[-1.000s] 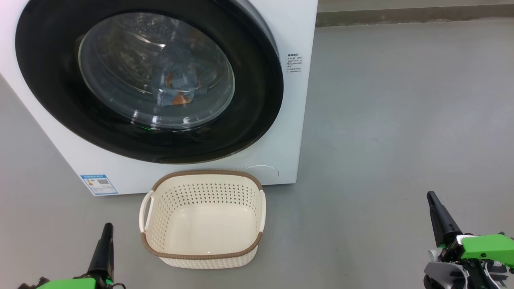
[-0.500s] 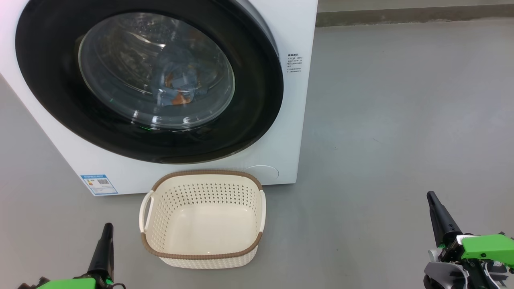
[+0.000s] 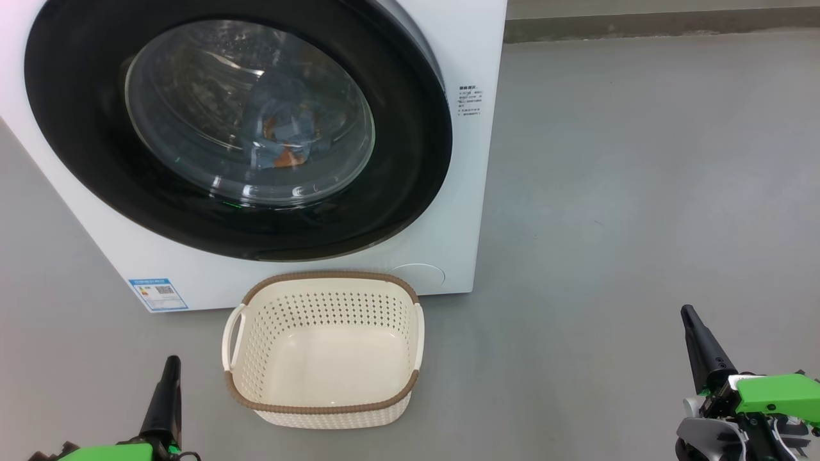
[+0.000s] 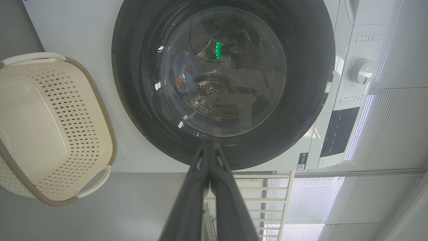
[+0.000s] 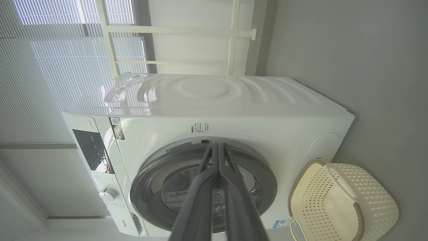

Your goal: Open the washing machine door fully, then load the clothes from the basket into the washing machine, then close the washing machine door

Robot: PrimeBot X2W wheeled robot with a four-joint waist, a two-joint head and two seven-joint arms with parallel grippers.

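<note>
While the round glossy black door (image 3: 410, 160) is shut, light-blue clothes (image 3: 282, 141) show inside.
Left gripper (image 3: 171, 366), right gripper (image 3: 687, 315), lower corners: fingers pressed together.

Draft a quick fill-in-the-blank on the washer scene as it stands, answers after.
1. The washing machine door is ____.
2. The basket is ____.
3. The clothes lie in the washing machine's steel ____.
4. The left gripper and right gripper are both ____, holding nothing.

Missing words: closed; empty; drum; shut.
</note>
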